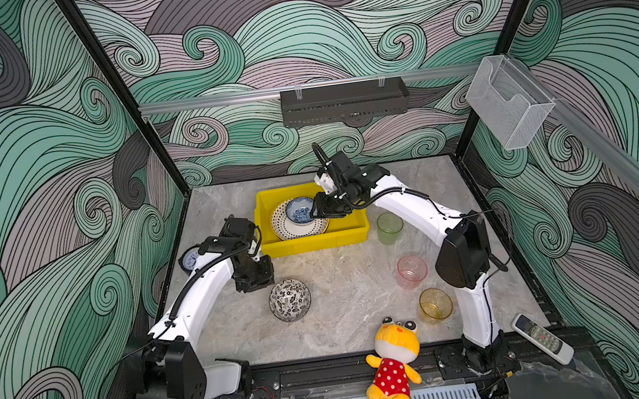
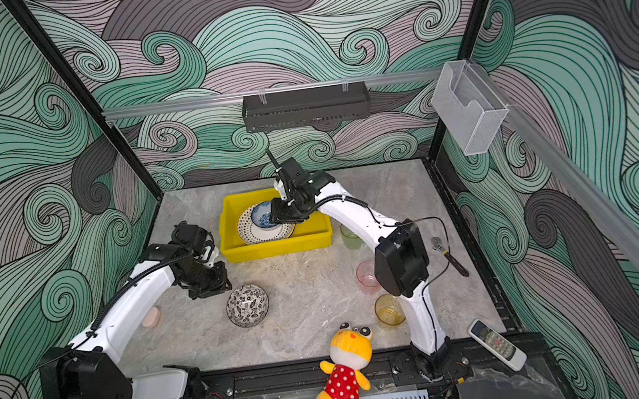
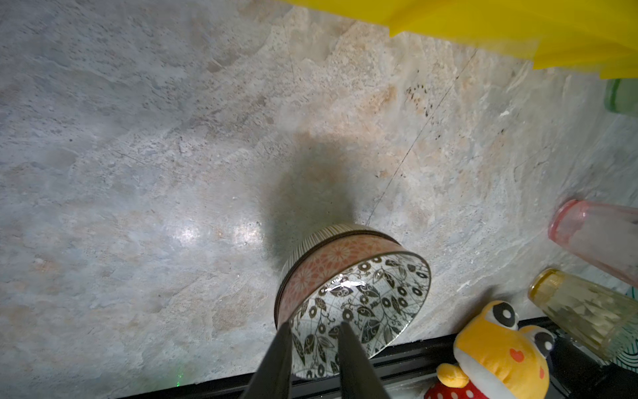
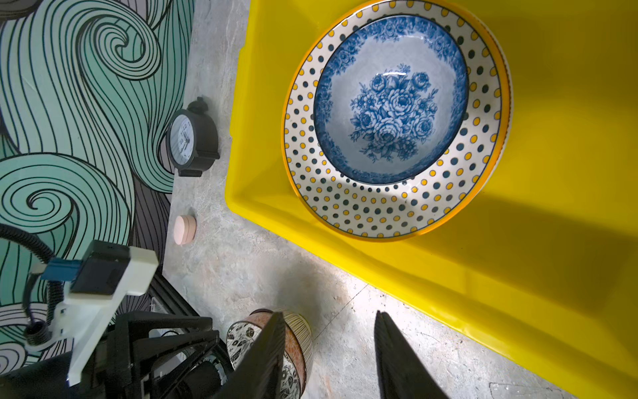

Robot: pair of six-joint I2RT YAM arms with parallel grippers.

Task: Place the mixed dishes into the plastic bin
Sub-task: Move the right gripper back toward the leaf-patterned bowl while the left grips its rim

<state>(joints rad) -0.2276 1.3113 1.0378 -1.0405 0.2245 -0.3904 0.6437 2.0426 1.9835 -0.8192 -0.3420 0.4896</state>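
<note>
left gripper (image 3: 314, 324) noted low over the worktop (image 1: 346, 322), fingers apart by a narrow gap, nothing clamped. in the left wrist view the near rim of the black-and-white bowl (image 1: 290, 300) is seen between the two fingers; contact cannot be resolved.

bowl located upright mid-worktop, toward the front edge. in both top views it lies just beside the left gripper, on the side toward the front-right corner. bowl is round, so no long axis has to be matched; only the rim wall has to be straddled. left arm judged clearly the nearer.

right gripper (image 4: 328, 314) held over the yellow bin (image 1: 315, 243), fingers wide apart, empty. bin set near the back edge, long axis parallel to that edge, straight back from the bowl. inside it: dotted plate (image 1: 292, 231) with blue floral bowl (image 1: 301, 210) nested on it.

green cup (image 1: 390, 227), pink cup (image 1: 412, 271) and amber cup (image 1: 435, 304) ranged along the right edge, not yet binned, nearer the right arm.

writing: clock (image 4: 191, 138) by the left edge carries numerals too small to be read; remote (image 1: 541, 339) beyond the front-right corner likewise. no brand legible.
</note>
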